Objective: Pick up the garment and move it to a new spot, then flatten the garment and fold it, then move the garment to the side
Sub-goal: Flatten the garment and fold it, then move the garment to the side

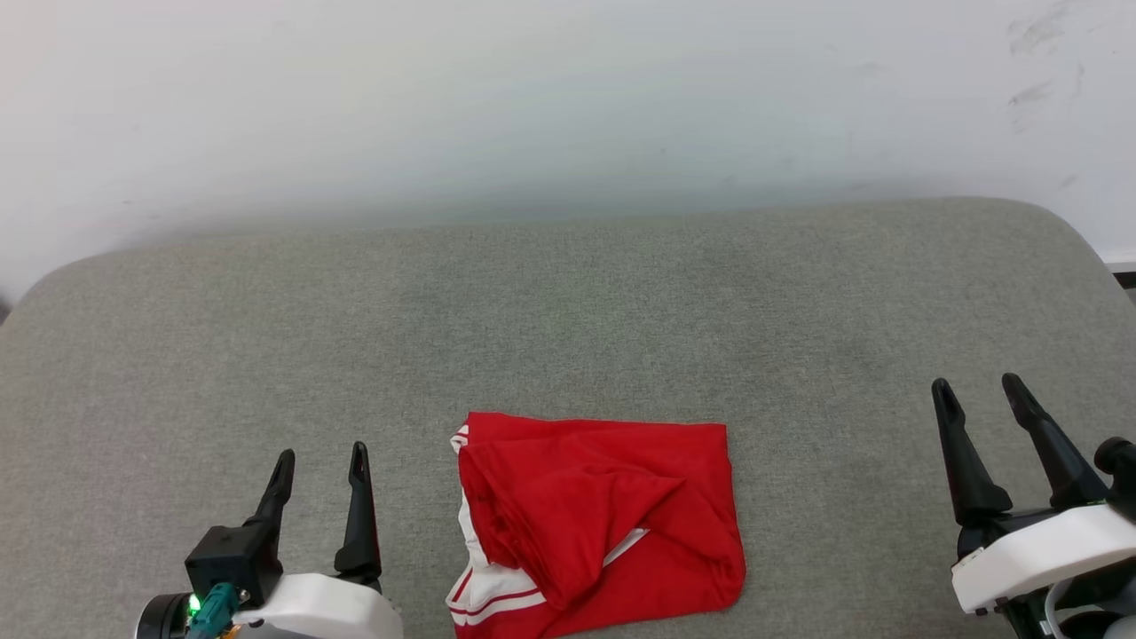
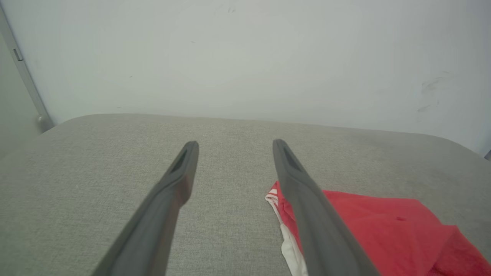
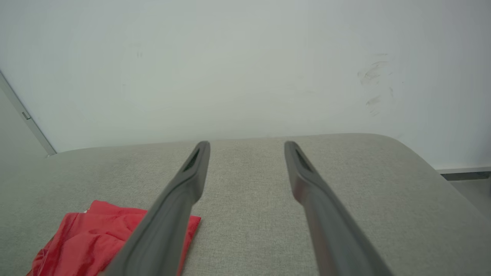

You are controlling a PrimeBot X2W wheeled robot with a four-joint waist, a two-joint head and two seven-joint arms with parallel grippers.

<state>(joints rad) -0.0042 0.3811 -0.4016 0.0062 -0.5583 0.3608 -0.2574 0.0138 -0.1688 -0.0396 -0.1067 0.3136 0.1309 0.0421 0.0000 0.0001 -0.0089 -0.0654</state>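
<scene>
The garment lies bunched on the bench, between the two grippers. Left gripper and right gripper: fingers spread wide, holding nothing. The step in hand is probably the pick-up. Next move: bring the fingers onto a garment edge, then close.

Head view: the garment runs off the bottom edge, its lower hem unseen; the folds hide the underlying layers (sleeve count cannot be told). Left wrist view: a finger covers part of its striped edge. The left gripper and right gripper are cropped at their bases by the frame.
</scene>
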